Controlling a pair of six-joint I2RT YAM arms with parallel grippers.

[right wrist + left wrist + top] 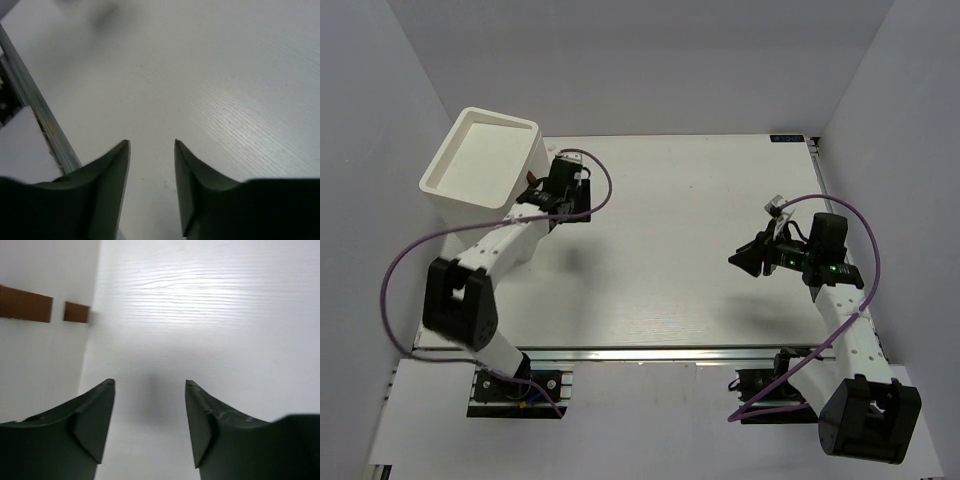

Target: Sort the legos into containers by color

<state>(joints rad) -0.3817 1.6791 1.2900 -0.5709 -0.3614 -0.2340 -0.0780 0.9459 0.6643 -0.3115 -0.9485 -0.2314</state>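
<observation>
No legos show in any view. The tall cream-white box (pixel 480 160) that holds the containers stands at the table's far left, its recessed top bare. My left gripper (pixel 568 202) hovers just right of the box. In the left wrist view it (pixel 150 385) is open over bare table, with nothing between the fingers. The box's front (pixel 40 355) is at the left there, with two brown knobs (pixel 76 312) on it. My right gripper (pixel 738 260) is at mid-right, pointing left. The right wrist view shows it (pixel 151 142) open by a narrow gap and holding nothing.
The metal rail of the table's near edge (pixel 30 97) runs along the left of the right wrist view. Purple cables (pixel 410 255) loop beside both arms. White walls close in the table on three sides.
</observation>
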